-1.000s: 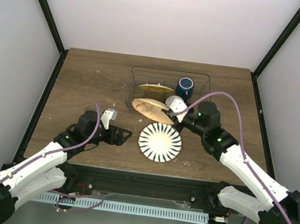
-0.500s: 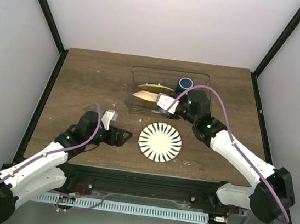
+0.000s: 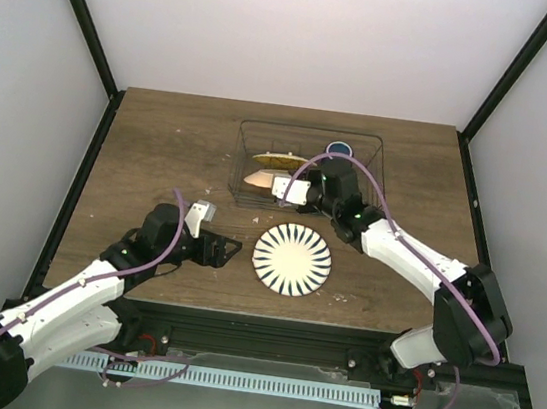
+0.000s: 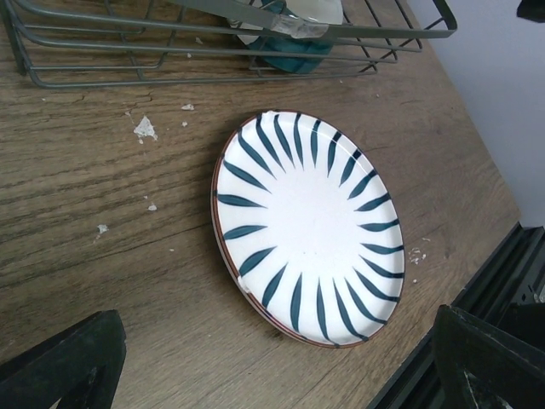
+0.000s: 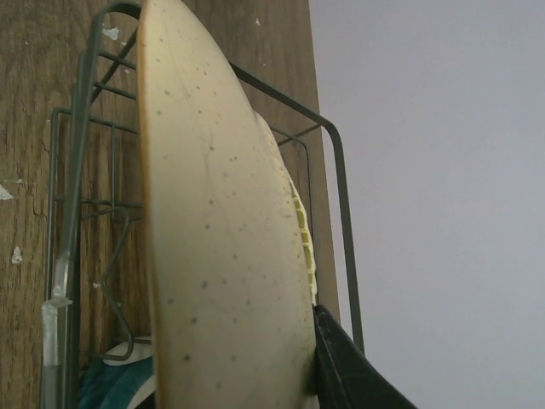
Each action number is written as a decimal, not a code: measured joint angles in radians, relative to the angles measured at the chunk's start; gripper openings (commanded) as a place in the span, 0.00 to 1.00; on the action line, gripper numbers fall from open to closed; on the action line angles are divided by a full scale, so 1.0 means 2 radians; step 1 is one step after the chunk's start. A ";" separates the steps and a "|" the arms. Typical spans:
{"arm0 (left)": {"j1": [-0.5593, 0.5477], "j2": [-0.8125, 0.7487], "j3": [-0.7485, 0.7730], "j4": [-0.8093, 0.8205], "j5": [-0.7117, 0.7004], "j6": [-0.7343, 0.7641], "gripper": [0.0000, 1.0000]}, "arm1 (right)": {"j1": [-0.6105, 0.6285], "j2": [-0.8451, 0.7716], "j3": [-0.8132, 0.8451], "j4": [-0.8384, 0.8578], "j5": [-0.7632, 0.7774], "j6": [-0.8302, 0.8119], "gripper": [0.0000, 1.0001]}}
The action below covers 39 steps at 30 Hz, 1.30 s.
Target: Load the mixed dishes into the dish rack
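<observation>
right gripper (image 3: 280,187), plate (image 3: 259,176) by rack rim (image 5: 337,167)

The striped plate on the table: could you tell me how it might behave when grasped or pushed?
The striped plate looks like glossy ceramic: probably stiff, slippery, and breakable if dropped. Lying flat on the wooden table with a low rim, it would likely slide, not tip, when pushed.

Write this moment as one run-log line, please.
right pincer: shut on cream plate, in rack beside yellow plate | left pincer: open, by striped plate on table | mug: in rack
</observation>
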 measured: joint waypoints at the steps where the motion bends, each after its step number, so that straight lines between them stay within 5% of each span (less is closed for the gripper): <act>1: 0.000 0.000 0.000 0.001 0.000 0.000 1.00 | 0.000 0.003 -0.001 0.002 0.001 -0.003 0.01; 13: 0.000 0.009 -0.004 0.005 0.001 0.000 1.00 | 0.004 0.041 0.000 0.035 0.005 -0.025 0.01; 39: 0.000 0.018 -0.004 0.009 0.009 0.000 1.00 | -0.026 0.115 0.165 -0.143 -0.022 0.058 0.01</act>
